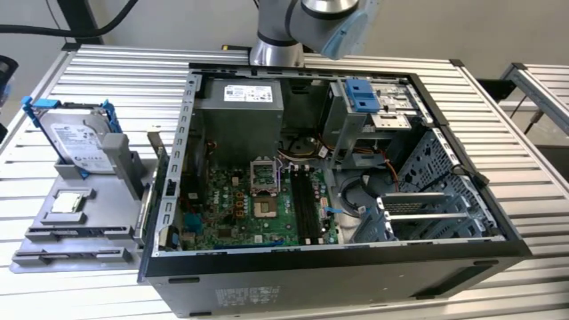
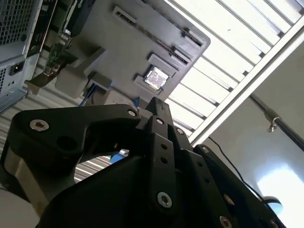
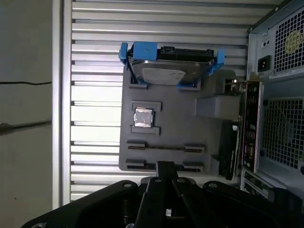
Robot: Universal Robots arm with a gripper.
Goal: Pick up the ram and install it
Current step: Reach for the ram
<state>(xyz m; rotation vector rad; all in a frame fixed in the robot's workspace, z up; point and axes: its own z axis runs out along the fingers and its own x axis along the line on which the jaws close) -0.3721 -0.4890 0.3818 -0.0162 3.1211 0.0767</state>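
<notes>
Exterior view, lower left: the ram [image 1: 78, 232] sits edge-on, a thin dark strip clipped in the grey holder [image 1: 100, 210]; the gripper [image 3: 164, 166] fingers are pressed together.

We stand over a slatted aluminium table [image 1: 106, 67] in even light, a second slatted table [image 1: 544, 83] near it at the exterior view's right, a plain grey wall [image 1: 178, 20] behind (black cables [image 1: 53, 30] hang before it) and grey floor [image 3: 26, 95] below.

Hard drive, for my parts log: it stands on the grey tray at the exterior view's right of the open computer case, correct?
No: the hard drive stands on the grey tray at the exterior view's left of the computer case.
</notes>
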